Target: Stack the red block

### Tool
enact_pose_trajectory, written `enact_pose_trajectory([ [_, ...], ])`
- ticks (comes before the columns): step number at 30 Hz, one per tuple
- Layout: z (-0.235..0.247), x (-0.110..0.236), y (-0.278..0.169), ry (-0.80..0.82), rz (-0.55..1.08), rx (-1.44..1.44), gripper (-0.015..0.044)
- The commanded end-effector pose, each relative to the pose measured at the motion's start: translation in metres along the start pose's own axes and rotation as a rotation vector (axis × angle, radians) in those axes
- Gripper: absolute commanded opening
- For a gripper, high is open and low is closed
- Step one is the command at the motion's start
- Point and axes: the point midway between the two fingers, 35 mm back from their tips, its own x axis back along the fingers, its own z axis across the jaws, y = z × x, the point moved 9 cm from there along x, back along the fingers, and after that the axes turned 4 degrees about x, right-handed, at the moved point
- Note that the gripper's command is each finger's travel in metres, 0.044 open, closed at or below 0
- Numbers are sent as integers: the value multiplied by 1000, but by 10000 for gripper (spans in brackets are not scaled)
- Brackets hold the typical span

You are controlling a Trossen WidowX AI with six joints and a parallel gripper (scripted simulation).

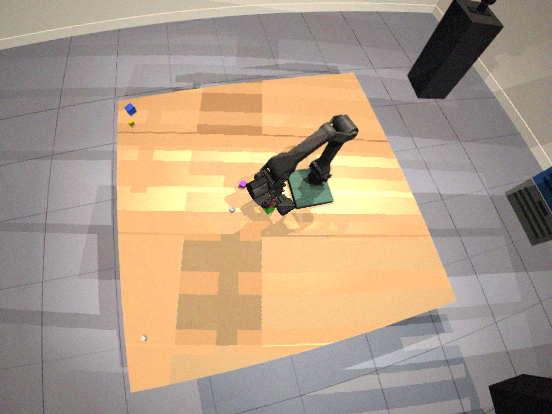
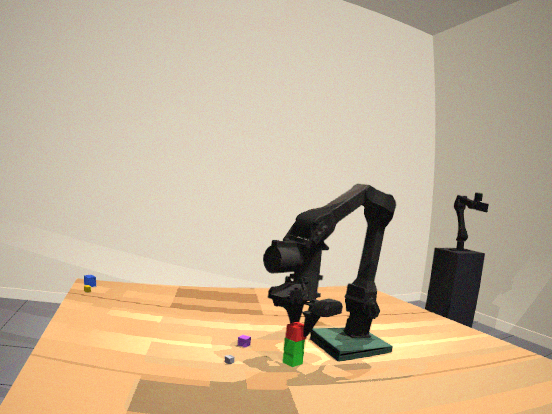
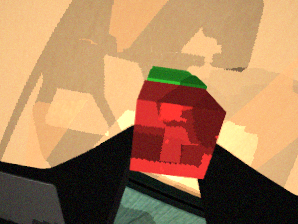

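Observation:
The red block is between the fingers of my gripper, which is shut on it. The green tower stands upright on the table directly below the red block. In the exterior view the red block's underside meets the tower's top, with no gap visible. In the wrist view the red block hides most of the tower, and a strip of green shows past its far edge. From above, the gripper hides most of the red block.
A purple block and a small grey block lie left of the tower. The arm's green base plate is to its right. A blue block and a yellow one are at the far left corner.

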Motion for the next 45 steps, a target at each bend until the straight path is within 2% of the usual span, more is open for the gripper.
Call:
enact_pose_trajectory([
  [1, 0, -1, 0, -6, 3, 2, 0],
  [16, 0, 2, 0, -6, 3, 2, 0],
  [33, 0, -1, 0, 0, 1, 0, 440],
  [45, 0, -1, 0, 0, 1, 0, 440],
])
